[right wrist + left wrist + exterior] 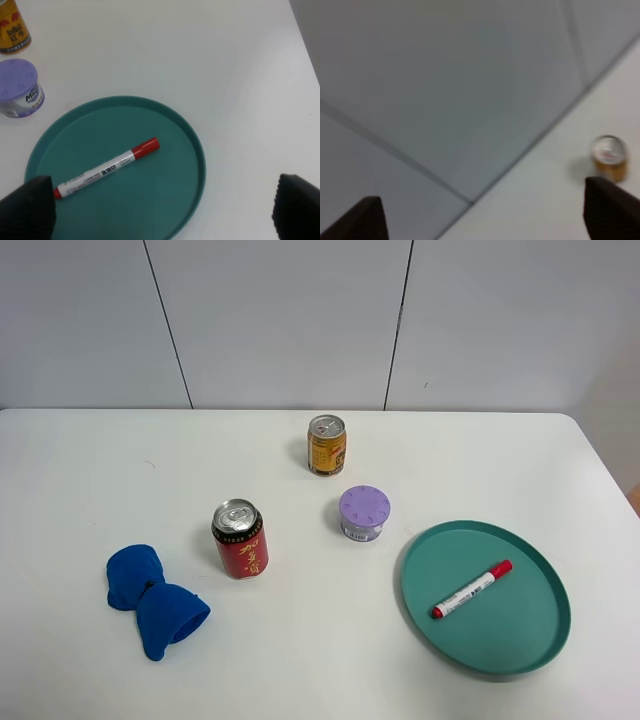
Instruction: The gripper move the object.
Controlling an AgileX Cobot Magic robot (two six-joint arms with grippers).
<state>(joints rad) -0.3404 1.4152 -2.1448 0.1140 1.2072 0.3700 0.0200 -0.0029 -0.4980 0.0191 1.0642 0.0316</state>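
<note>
The white marker pen with a red cap and red end lies diagonally in the teal round tray at the front right of the table. In the right wrist view the marker lies on the tray, below and between the spread black fingers; my right gripper is open, empty and held above it. My left gripper is open and empty, raised and facing the wall and the table's far edge. Neither arm shows in the exterior high view.
A red can stands left of centre and a gold can at the back middle, also in the left wrist view. A purple-lidded jar stands by the tray. A blue cloth lies at the front left.
</note>
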